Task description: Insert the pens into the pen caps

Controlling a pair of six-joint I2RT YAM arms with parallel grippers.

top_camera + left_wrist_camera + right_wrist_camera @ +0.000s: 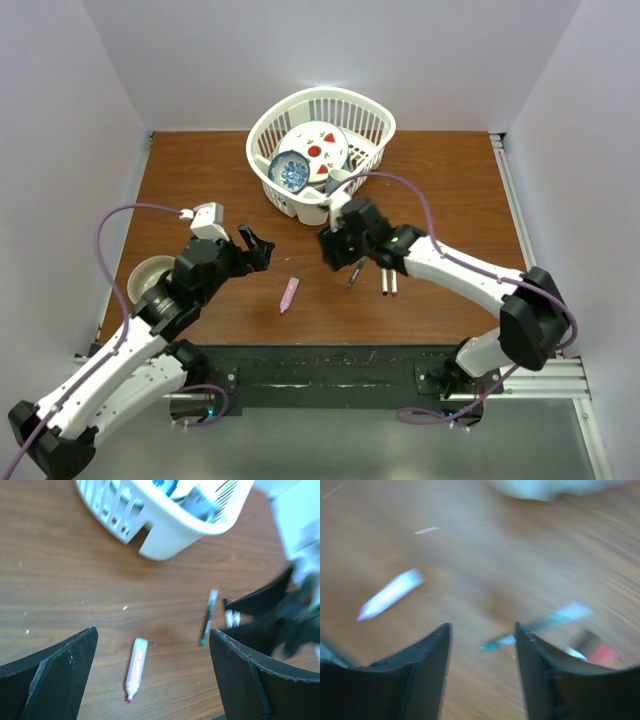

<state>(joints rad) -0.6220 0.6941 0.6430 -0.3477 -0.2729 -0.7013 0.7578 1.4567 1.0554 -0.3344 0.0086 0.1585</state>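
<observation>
the pink marker (288, 294) lies uncapped on the bench (200, 180), the thin dark pen (355, 272) near the right hand (481, 630), white pens (389, 283) beside it; right hand and left hand (152, 632) both gape empty; a careless pinch may roll the slim pen or snag its neighbours.

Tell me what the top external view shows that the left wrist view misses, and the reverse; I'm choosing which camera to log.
Only the top external: the bowl at far left and the whole rim of the basket. Only the left wrist: the open left gripper seen from close, and the pink tip and print on the pink marker. Both: that marker, the thin dark pen, the basket's near wall, and the right gripper, blurred in the wrist view.
</observation>
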